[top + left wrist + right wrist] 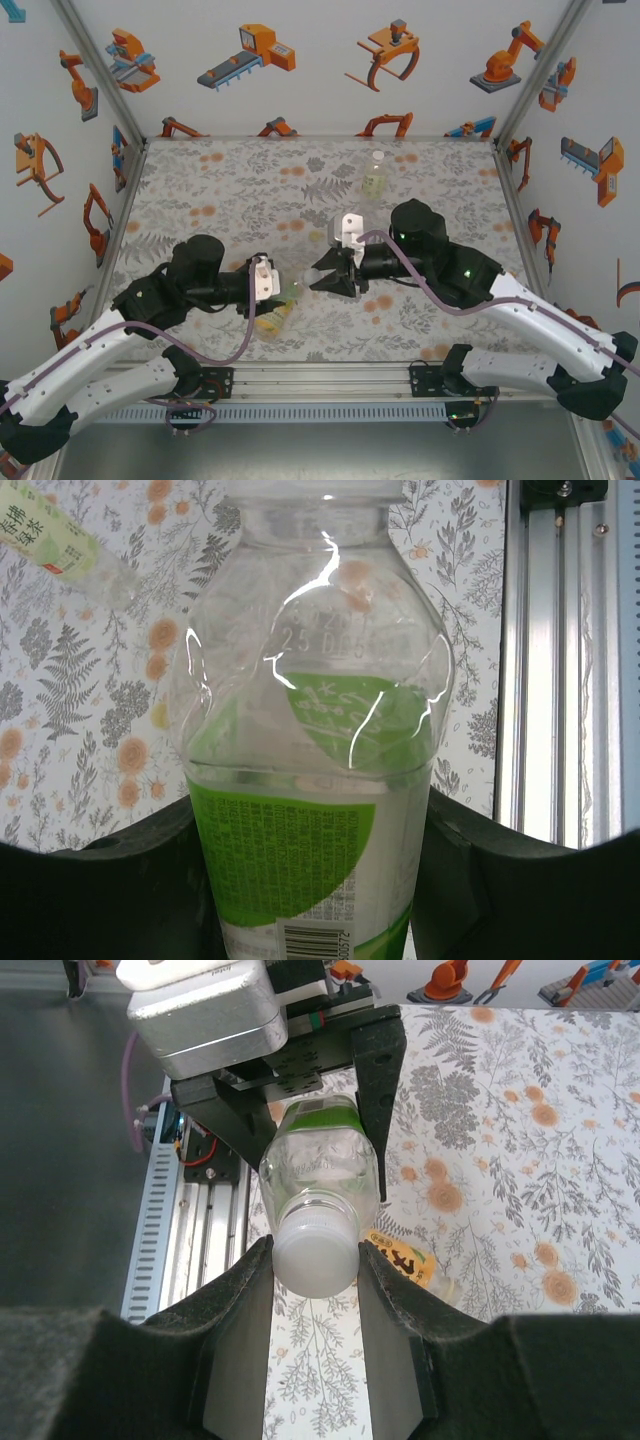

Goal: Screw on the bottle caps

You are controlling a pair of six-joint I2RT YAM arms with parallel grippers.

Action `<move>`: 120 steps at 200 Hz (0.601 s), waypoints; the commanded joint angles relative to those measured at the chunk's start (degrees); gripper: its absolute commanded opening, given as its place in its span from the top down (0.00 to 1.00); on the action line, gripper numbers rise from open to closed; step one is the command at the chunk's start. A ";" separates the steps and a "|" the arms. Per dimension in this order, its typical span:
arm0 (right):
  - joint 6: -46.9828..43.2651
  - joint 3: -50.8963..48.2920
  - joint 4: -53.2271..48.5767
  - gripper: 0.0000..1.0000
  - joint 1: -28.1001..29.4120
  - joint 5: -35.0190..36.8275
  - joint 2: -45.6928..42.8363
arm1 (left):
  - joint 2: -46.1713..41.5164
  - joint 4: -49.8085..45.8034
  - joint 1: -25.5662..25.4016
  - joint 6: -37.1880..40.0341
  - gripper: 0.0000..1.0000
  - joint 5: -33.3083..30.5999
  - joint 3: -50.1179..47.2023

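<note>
Two grippers engaged | left gripper (272,283) clamped on green-labelled bottle (320,1160), roughly level above table (220,190) | right gripper (322,272) pinched white cap (314,1253) at its mouth | threading likely needed cap square to neck, gentle inward push.

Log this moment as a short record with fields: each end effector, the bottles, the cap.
left end effector: shut on green-label bottle, held sideways above the table
right end effector: shut on white cap at that bottle's mouth
cap tightness: cannot tell
yellow-label bottle: lying on the table beneath the held one
third bottle: upright near the far edge
</note>
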 commanded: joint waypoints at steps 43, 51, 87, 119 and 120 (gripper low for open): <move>-4.76 2.59 -3.16 0.94 1.24 -1.28 1.47 | 0.07 0.80 -0.58 1.46 1.00 3.97 1.99; -5.52 2.57 -3.49 0.94 1.47 -1.24 1.47 | 0.12 1.07 -0.53 0.87 1.00 3.93 1.96; -9.32 1.32 -4.16 0.97 2.47 -1.67 0.94 | 0.72 2.53 -0.51 -1.84 1.00 4.44 1.85; -13.37 1.15 -5.63 0.98 3.81 -2.58 0.55 | 1.23 3.28 -0.51 -3.39 1.00 4.70 1.94; -13.59 1.19 -5.73 0.98 3.81 -2.66 0.52 | 1.20 3.28 -0.51 -3.40 1.00 4.76 1.94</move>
